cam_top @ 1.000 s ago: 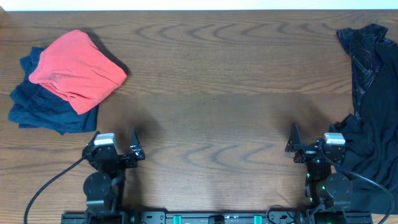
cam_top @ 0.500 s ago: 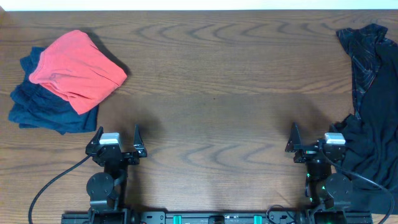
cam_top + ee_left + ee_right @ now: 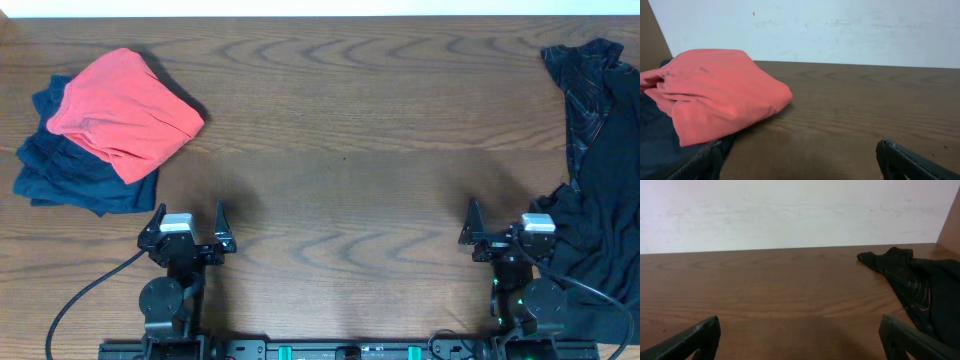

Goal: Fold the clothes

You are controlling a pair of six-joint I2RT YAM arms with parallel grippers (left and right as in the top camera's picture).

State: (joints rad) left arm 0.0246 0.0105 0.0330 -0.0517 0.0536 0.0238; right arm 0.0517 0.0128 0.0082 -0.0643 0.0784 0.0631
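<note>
A folded coral-red shirt [image 3: 125, 110] lies on top of a navy-blue garment [image 3: 70, 178] at the table's far left; both also show in the left wrist view, the red one [image 3: 715, 90] over the navy one [image 3: 655, 145]. A heap of black clothes [image 3: 595, 170] lies along the right edge and shows in the right wrist view [image 3: 920, 287]. My left gripper [image 3: 187, 222] is open and empty near the front edge, below the red shirt. My right gripper [image 3: 497, 222] is open and empty, just left of the black heap.
The brown wooden table [image 3: 340, 150] spans the whole view. A white wall [image 3: 840, 25] stands behind its far edge. Black cables [image 3: 75, 300] run from the arm bases at the front edge.
The left arm swung slightly to the right and squared up between one second and half a second ago. Since then nothing has moved.
</note>
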